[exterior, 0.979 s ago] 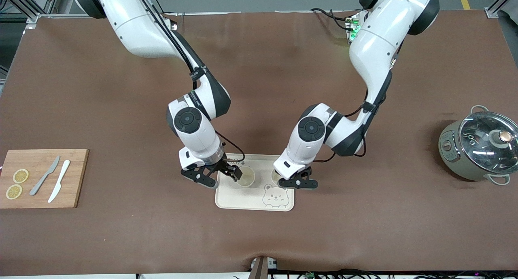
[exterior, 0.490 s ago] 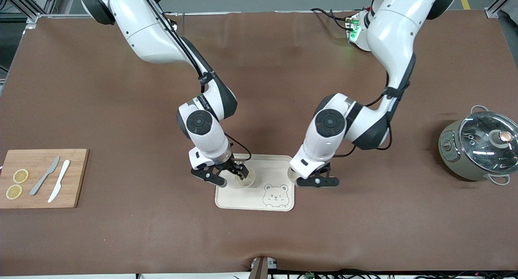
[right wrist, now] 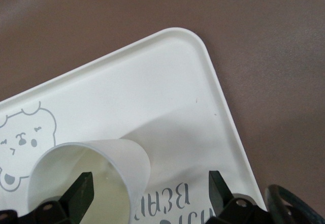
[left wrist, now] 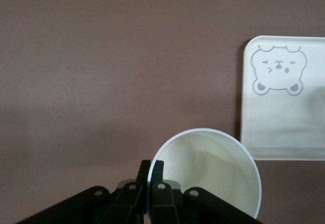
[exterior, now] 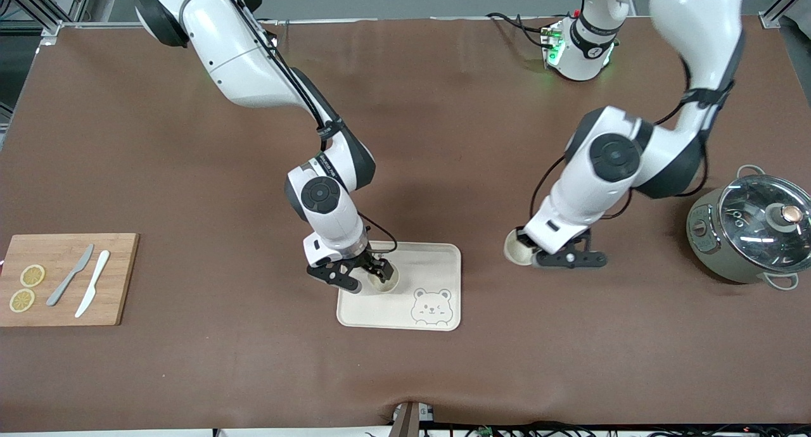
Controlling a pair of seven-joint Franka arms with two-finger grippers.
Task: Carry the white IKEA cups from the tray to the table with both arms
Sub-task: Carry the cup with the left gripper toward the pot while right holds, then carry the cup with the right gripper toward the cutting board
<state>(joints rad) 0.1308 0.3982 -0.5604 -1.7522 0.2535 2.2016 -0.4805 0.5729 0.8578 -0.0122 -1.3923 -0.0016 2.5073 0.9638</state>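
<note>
Brown matting covers the table [exterior: 190, 139], with a wooden cutting board [exterior: 63, 278] at the right arm's end. Next we find the right gripper [exterior: 364, 275] down on the tray [exterior: 437, 259], its fingers spread wide about the remaining cup [exterior: 385, 282], not yet closed on it. Past the tray, the left gripper [exterior: 532, 254] is pinched shut on the rim wall of the carried cup [exterior: 516, 252], high over bare table between the tray and a lidded pot [exterior: 747, 228]. We judge the task about halfway: one cup is off the tray but not released. Next, the left arm needs to set it down upright and let go, and the right needs to close and lift.
</note>
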